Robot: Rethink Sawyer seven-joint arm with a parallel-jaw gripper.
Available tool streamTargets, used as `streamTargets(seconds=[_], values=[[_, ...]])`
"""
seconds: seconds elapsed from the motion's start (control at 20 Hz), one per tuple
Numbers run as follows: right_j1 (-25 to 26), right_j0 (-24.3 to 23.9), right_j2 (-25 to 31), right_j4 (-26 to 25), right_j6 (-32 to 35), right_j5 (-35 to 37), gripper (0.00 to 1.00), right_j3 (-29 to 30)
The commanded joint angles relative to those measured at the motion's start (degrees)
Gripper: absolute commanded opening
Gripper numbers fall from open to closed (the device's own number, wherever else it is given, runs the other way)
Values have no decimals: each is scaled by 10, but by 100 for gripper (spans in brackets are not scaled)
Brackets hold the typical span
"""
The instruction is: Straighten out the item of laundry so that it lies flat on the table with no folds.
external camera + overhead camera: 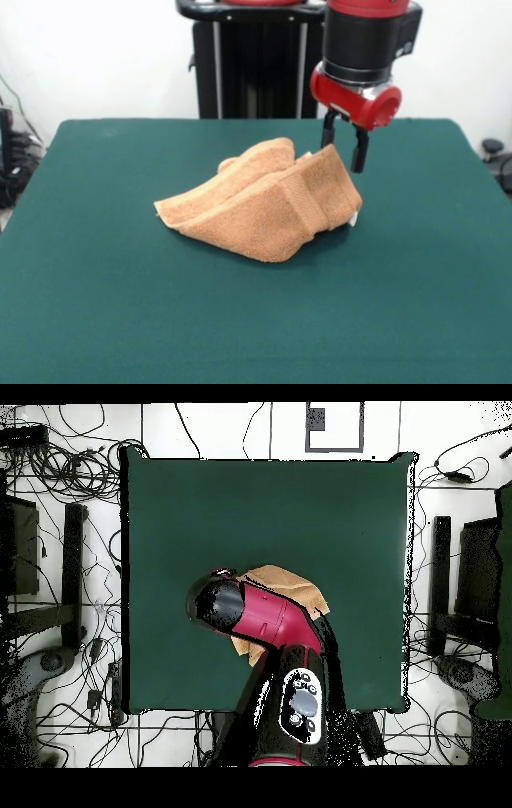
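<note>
Green felt is covering the table (96,304), and from the front the towel (264,208) is lying bunched near its middle, long axis running 8 to 2 o'clock. At its 2 o'clock end the claw (344,152) is hovering, fingers apart, gripping nothing. Overhead, the arm (260,619) is hiding most of the towel (295,589).

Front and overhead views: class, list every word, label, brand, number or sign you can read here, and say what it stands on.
No text can be read in either view.
Towel: the small white tag at its corner is too small to show any print.
Robot arm: a light panel with dark marks near its base in the overhead view, too blurred to read.
Gripper and table: no markings visible.
</note>
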Motion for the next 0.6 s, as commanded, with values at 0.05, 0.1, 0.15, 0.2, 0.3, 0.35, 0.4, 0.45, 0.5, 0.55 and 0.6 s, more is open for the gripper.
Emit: streamTargets(seconds=[0.05, 0.1, 0.15, 0.2, 0.3, 0.35, 0.4, 0.45, 0.5, 0.55, 0.6], values=[[26, 4, 25, 32, 114, 26, 100, 10], [27, 2, 27, 32, 111, 23, 100, 11], [27, -1, 28, 31, 108, 22, 100, 11], [27, -3, 30, 30, 104, 21, 100, 11], [27, -7, 30, 29, 100, 24, 100, 11], [27, -8, 30, 27, 99, 26, 100, 10], [27, -10, 30, 27, 97, 27, 100, 9], [27, -10, 31, 26, 96, 27, 100, 9], [28, -12, 32, 25, 94, 24, 100, 9], [29, -14, 33, 24, 92, 23, 100, 7], [30, -15, 34, 23, 90, 22, 100, 6]])
